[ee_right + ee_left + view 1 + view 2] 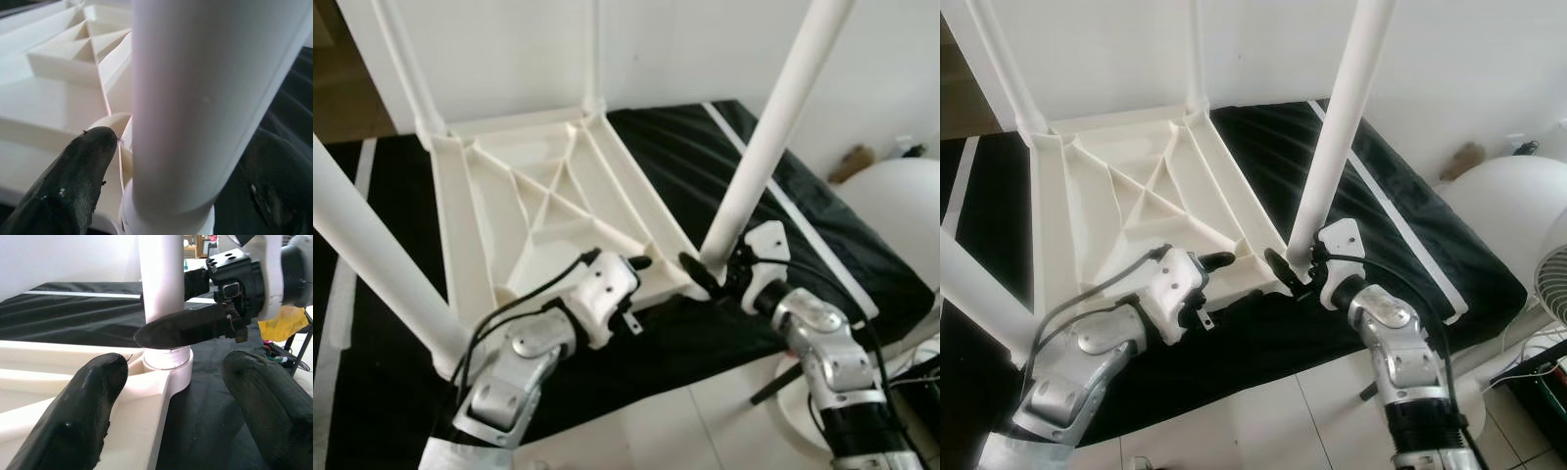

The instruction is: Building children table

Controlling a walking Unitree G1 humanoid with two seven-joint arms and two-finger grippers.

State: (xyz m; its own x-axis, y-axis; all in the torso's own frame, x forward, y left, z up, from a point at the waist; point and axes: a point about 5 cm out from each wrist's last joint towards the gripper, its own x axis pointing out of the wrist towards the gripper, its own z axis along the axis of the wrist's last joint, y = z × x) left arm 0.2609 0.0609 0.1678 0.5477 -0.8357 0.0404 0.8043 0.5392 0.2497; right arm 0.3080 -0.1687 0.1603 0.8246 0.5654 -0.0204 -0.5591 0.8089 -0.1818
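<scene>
The white tabletop (548, 211) lies upside down on a black mat (803, 215), mid-frame, ribs up, with four legs standing from its corners. The right gripper (705, 276) sits at the base of the near right leg (773, 127), lower centre-right; its fingers (73, 181) flank the leg, seemingly touching, though actual contact is hard to confirm. The left gripper (641, 262), lower centre, has its fingers (83, 406) spread wide, holding nothing, one hovering above the tabletop edge short of that socket.

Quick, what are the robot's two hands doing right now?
Left hand: open, holding nothing, near the tabletop corner.
Right hand: closed around the table leg near its base.
</scene>
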